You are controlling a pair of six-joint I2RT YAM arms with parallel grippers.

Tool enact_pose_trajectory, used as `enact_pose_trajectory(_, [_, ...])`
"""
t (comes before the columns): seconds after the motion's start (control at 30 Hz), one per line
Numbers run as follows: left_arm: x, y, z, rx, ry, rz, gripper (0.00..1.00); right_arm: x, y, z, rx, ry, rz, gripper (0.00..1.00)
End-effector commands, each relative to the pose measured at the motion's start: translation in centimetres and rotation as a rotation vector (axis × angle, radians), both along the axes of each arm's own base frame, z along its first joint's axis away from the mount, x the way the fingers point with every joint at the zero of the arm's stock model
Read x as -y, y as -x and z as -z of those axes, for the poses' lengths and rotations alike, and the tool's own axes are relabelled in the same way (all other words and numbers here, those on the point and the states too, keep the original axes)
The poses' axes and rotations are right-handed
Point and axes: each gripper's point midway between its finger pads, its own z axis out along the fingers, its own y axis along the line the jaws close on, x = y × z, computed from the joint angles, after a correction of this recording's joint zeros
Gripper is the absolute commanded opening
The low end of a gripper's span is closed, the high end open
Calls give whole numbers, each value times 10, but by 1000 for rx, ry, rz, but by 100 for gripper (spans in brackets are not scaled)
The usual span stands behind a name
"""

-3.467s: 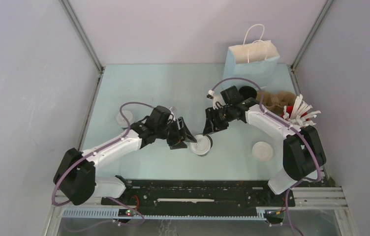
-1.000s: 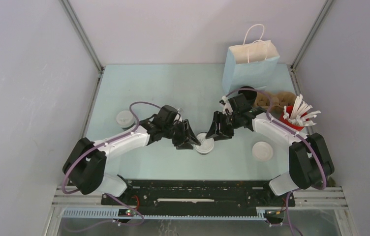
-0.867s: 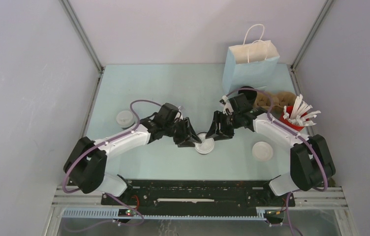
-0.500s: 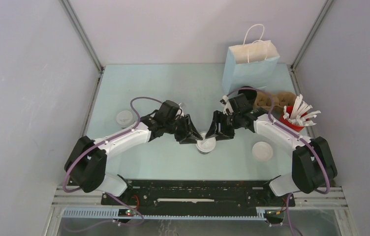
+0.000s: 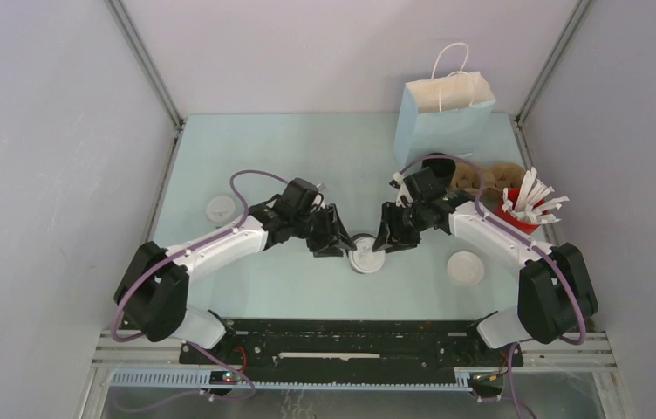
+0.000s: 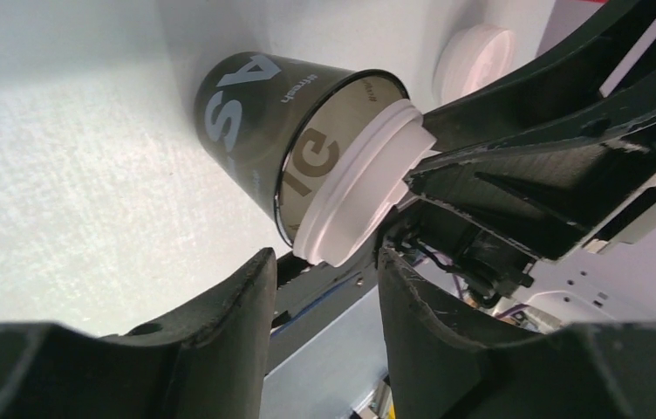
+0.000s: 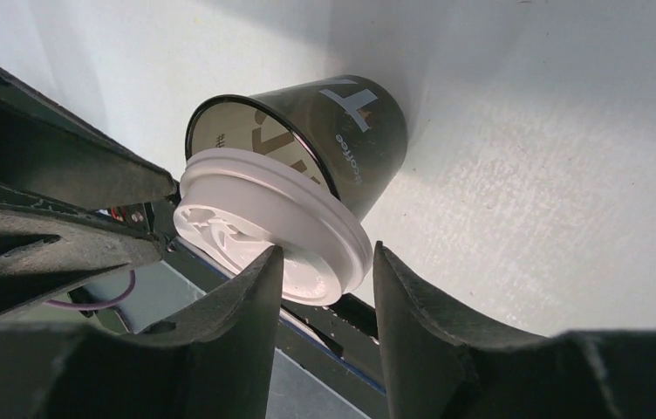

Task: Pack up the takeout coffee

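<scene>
Left gripper (image 6: 320, 262) has its jaws parted, straddling one edge of the lid (image 6: 359, 192); no firm pinch is evident. Right gripper (image 7: 324, 253) straddles the opposite edge; whether it clamps the lid cannot be told. Cup (image 6: 246, 113) stands mid-table (image 5: 307, 157) between both grippers. Lid sits tilted and unseated, leaving part of the cup mouth exposed. To seat it, level the lid first, then press evenly on both sides; uneven pressure may tip the cup. Both grippers crowd the cup, so retreat outward. Bag (image 5: 447, 109) stands at the back, right of centre, behind the right gripper.
</scene>
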Motion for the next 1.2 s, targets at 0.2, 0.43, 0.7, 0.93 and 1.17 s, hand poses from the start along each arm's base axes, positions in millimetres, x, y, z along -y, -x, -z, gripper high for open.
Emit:
enact_pose_trajectory(0.2, [-10, -16, -16, 151, -92, 51, 77, -8, -12, -25, 85, -4, -17, 45])
enact_pose_trajectory(0.43, [12, -27, -22, 198, -33, 131, 91, -13, -16, -25, 63, -15, 6, 44])
enact_pose_trajectory(0.7, [16, -28, -11, 190, -50, 187, 88, -13, -23, -22, 59, 4, 23, 40])
enact_pose_trajectory(0.93, [15, -28, -6, 190, -64, 197, 74, -19, -28, -27, 38, -21, 66, 41])
enact_pose_trajectory(1.17, [16, -30, -8, 196, -55, 182, 61, -23, -32, -27, 20, -31, 93, 41])
